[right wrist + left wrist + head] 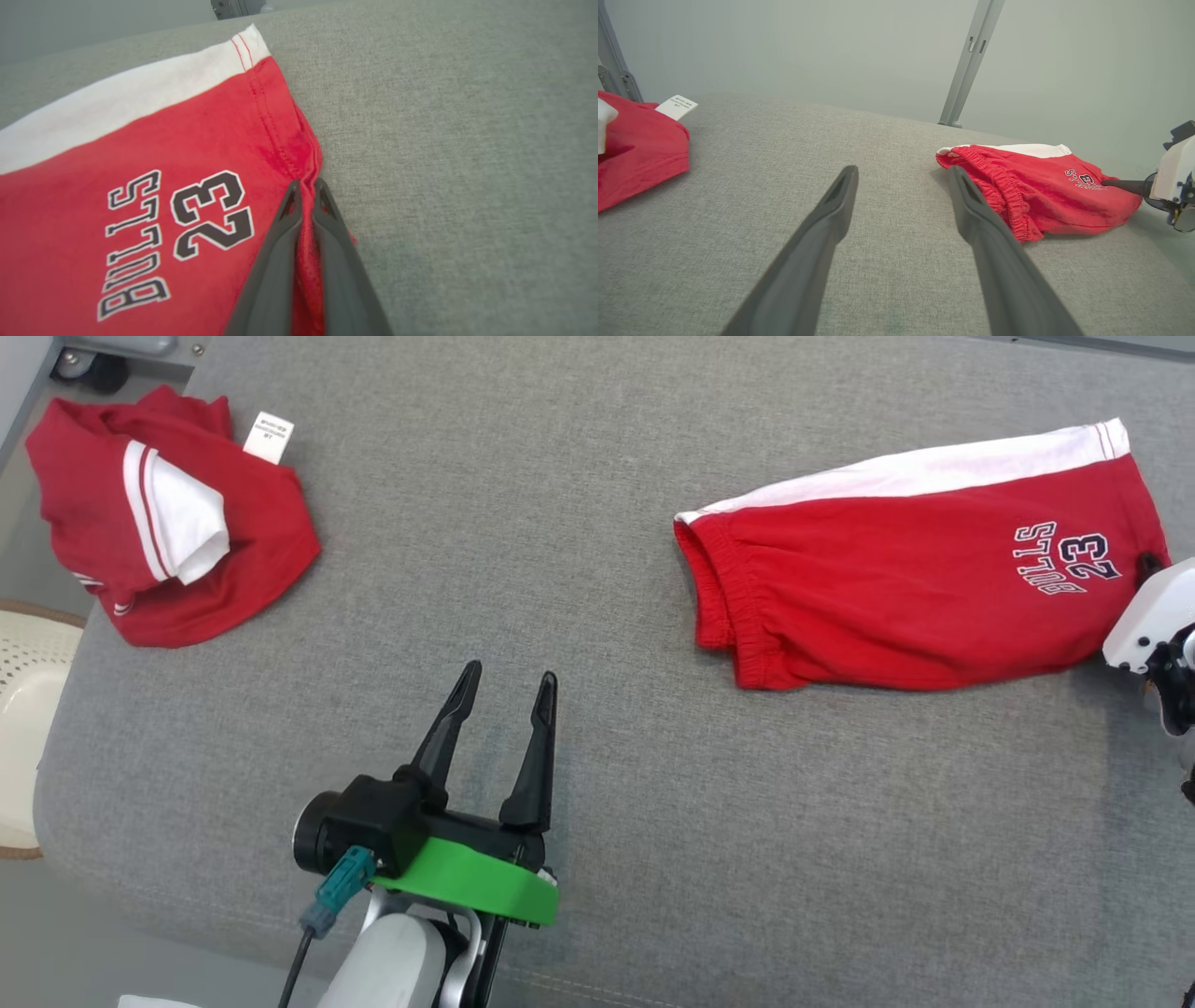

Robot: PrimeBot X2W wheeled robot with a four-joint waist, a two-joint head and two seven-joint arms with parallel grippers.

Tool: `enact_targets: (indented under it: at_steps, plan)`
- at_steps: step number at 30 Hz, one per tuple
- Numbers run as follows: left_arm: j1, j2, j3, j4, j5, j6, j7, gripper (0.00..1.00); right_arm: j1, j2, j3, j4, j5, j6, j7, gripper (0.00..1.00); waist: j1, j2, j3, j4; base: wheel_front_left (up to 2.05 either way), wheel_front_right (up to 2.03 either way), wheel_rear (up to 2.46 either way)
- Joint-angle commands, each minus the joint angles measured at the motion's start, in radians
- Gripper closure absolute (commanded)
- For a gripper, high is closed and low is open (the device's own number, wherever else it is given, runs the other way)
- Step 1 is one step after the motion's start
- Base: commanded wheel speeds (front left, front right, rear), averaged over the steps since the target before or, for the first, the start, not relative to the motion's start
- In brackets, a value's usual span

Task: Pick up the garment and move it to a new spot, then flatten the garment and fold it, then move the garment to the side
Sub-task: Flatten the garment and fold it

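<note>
Right gripper (307, 185), jaws clamped on hem of red shorts (887, 588); left gripper (511, 674), jaws apart, over grey cushion (607, 476).

Off-task items: crumpled red top (252, 551) heaped at the far-left corner of the grey fabric worktop (597, 784). Its white sleeve (187, 523), red-striped at the cuff, is folded over on top. A white care label (269, 436) sticks out at the top's far edge. A cream perforated item (23, 709) with a brown rim sits just off the worktop's left edge, cut by the frame, can't tell what it is. Dark caster wheel (89, 371) on the floor past the top-left corner. In the left wrist view there's a slanted grey metal post (971, 60) behind the worktop, a second post (612, 70) at far left, and a plain pale wall (808, 46) behind both.
</note>
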Motion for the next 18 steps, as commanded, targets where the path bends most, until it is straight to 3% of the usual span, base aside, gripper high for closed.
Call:
enact_targets:
  at_steps: [1, 7, 18]
  plan:
    - [0.003, 0.001, 0.002, 0.003, 0.007, -0.003, -0.002, 0.00, 0.021, -0.004, -0.002, 0.009, 0.002, -0.002, -0.005, 1.00, 0.0000, 0.0000, -0.012, -0.021, 0.00, 0.00, 0.00]
    - [0.015, 0.001, 0.015, 0.004, 0.019, -0.006, -0.003, 0.00, 0.059, -0.006, -0.012, 0.004, 0.030, -0.002, -0.039, 1.00, 0.0000, 0.0000, -0.032, -0.087, 0.00, 0.00, 0.00]
    - [0.019, 0.001, 0.031, 0.007, 0.039, -0.014, -0.002, 0.00, 0.105, -0.079, -0.015, -0.026, 0.062, -0.002, -0.063, 1.00, 0.0000, 0.0000, -0.044, -0.179, 0.00, 0.00, 0.00]
